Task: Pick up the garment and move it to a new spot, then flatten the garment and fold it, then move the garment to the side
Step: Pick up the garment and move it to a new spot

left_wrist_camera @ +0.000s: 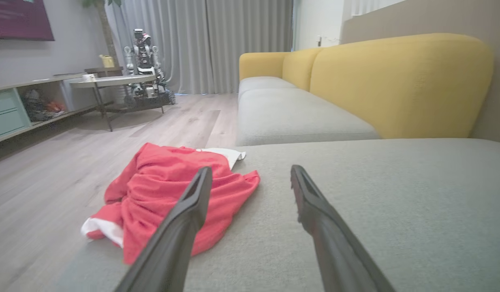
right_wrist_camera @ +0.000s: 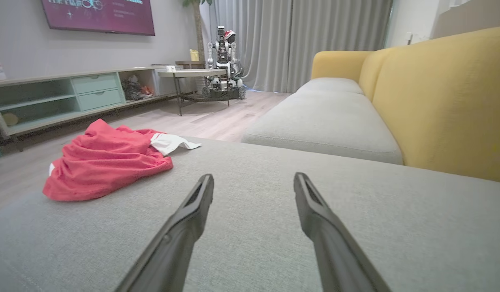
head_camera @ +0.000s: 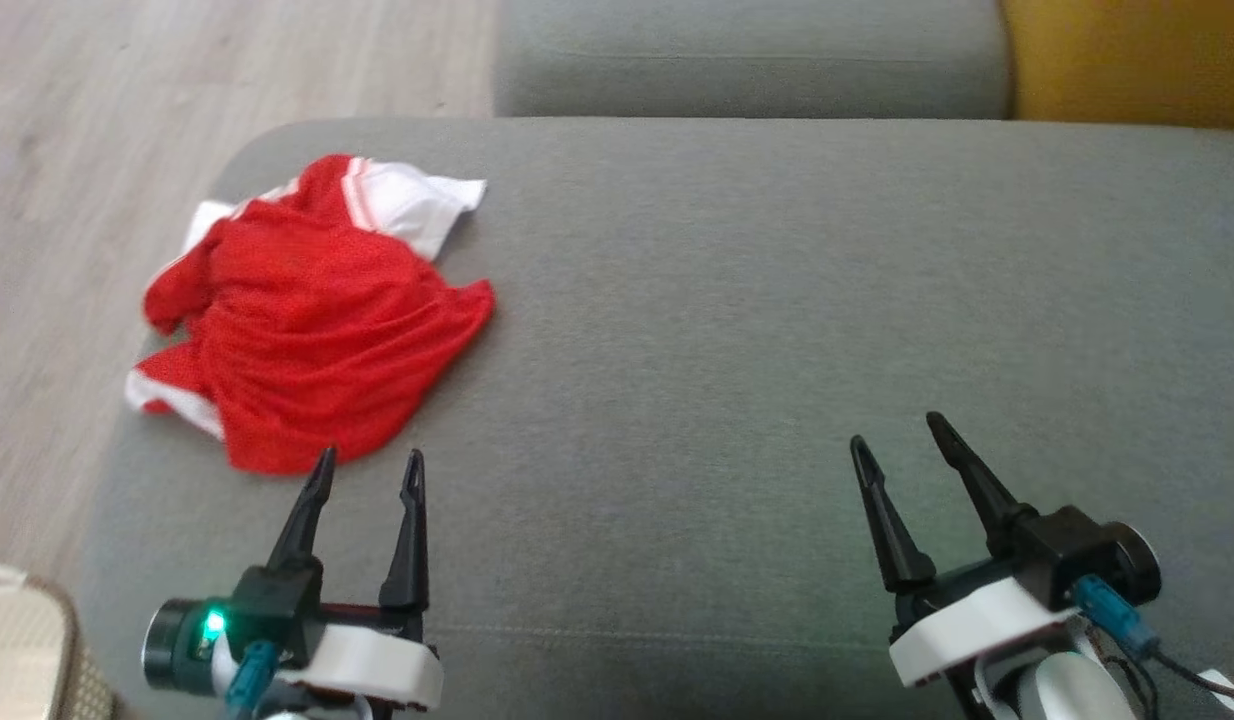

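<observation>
Garment (head_camera: 312, 320) lying crumpled at far left of sofa seat (head_camera: 777, 320), untouched. Left gripper (head_camera: 369, 463) hovering beside its near edge, fingers apart, empty; right gripper (head_camera: 897, 428) also apart, well right. Pickup, flattening, folding, moving aside all remaining.

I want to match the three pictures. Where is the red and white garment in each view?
Head view: garment at the left, on the grey cushion's left end.
Left wrist view: garment left of centre, lower half.
Right wrist view: garment at the left, mid-height.
Shared landmark: yellow backrest, on the right in each.
</observation>
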`<state>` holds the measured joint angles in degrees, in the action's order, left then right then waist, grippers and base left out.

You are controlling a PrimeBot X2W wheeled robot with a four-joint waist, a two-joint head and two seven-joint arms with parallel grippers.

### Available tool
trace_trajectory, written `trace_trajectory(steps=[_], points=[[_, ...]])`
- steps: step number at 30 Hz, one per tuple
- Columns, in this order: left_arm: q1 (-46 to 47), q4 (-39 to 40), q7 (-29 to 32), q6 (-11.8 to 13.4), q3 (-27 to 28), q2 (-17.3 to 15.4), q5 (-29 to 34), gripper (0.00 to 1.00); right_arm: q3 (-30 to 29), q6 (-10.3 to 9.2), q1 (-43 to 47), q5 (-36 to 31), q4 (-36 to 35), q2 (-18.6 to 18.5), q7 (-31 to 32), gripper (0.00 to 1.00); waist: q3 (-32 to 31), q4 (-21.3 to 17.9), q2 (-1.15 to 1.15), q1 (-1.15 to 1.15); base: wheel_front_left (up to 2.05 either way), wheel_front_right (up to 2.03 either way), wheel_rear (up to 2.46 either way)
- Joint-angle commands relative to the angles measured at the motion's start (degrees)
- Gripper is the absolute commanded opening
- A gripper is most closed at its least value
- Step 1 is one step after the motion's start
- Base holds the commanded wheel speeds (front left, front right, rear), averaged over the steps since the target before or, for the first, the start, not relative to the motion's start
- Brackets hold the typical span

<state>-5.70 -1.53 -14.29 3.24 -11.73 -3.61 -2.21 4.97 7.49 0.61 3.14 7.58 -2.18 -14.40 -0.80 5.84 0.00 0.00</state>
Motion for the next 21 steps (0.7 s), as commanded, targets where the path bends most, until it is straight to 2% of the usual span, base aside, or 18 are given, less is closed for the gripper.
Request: trace_trajectory(steps=[1,13,21], points=[[1.9,1.9,-0.7,0.6,2.5,0.1,0.5,1.00,1.6,0.00,-1.8,-0.4,-2.2,-0.7,-0.6,1.00,0.5,2.2,0.00,0.00,0.00,0.00,0.00],[1.8,3.0,-0.7,2.5,3.5,0.5,0.1,1.00,3.4,0.00,-1.1,1.1,-2.7,-0.7,-0.6,1.00,1.8,10.8,0.00,0.00,0.00,0.00,0.00],[1.6,3.6,-0.7,3.1,6.2,0.6,-0.9,1.00,3.8,0.00,-1.2,0.6,-2.6,-0.7,-0.6,1.00,2.5,13.0,0.00,0.00,0.00,0.00,0.00]])
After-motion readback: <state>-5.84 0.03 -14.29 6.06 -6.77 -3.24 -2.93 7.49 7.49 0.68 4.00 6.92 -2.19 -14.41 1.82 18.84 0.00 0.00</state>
